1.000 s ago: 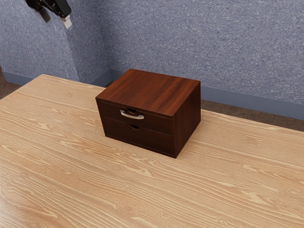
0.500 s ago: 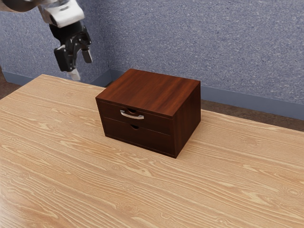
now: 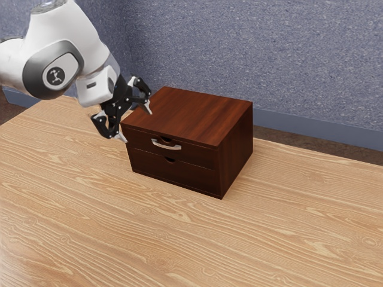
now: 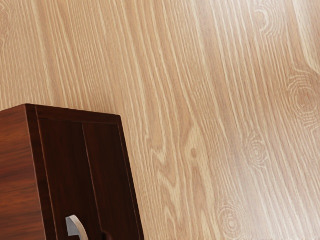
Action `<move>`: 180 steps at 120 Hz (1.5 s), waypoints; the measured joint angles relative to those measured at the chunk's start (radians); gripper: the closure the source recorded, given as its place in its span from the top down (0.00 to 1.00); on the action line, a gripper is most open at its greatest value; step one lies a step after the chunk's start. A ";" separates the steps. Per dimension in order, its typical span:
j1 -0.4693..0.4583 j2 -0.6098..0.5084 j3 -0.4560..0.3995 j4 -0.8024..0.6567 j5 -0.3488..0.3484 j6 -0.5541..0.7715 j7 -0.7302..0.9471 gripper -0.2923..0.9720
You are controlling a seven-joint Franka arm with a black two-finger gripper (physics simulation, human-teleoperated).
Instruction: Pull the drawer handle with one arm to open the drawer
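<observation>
There is one brown box [image 3: 190,116] sitting on the wooden surface [image 3: 179,239]. The box is holding two drawers, a top drawer [image 3: 194,153] and a bottom drawer [image 3: 185,172]. Both drawers are sitting flat in the box, so they are looking shut. There is one silver handle [image 3: 166,144], and it is sitting in the middle of the top drawer's front. The bottom drawer is showing just a small dark notch at its top edge.

There is one white arm [image 3: 51,63], coming in from the exterior view's left. It is carrying one black tool [image 3: 133,120]. The tool's two fingers [image 3: 108,125] are standing spread wide apart, and they are pinching nothing. The tool is hanging right by the box's top corner on the exterior view's left, with one finger up by the box's top and one lower down by its side. I cannot tell if it is touching the box. It is not touching the handle, which is sitting a little way off toward the exterior view's right.

In the wrist view, the box [image 4: 75,175] is showing its dark front, one end of the handle [image 4: 75,227] is peeking up, and the surface [image 4: 225,125] is spreading out past it.

A blue-gray wall [image 3: 269,48] is standing behind the surface.
</observation>
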 joint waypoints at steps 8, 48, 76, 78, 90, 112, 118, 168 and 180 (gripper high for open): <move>0.001 0.049 0.028 -0.001 -0.037 0.037 0.023 0.77; 0.005 0.103 0.048 -0.065 -0.068 0.204 0.035 0.65; 0.009 0.152 0.062 -0.076 -0.065 0.302 0.032 0.57; 0.008 0.159 0.065 -0.076 -0.065 0.310 0.031 0.56; 0.010 0.192 0.081 -0.075 -0.063 0.353 0.022 0.55; 0.009 0.239 0.105 -0.075 -0.062 0.404 0.007 0.53; 0.013 0.246 0.109 -0.075 -0.063 0.418 0.003 0.52; 0.010 0.322 0.110 -0.079 -0.073 0.527 -0.016 0.48; 0.011 0.336 0.108 -0.077 -0.071 0.552 -0.015 0.47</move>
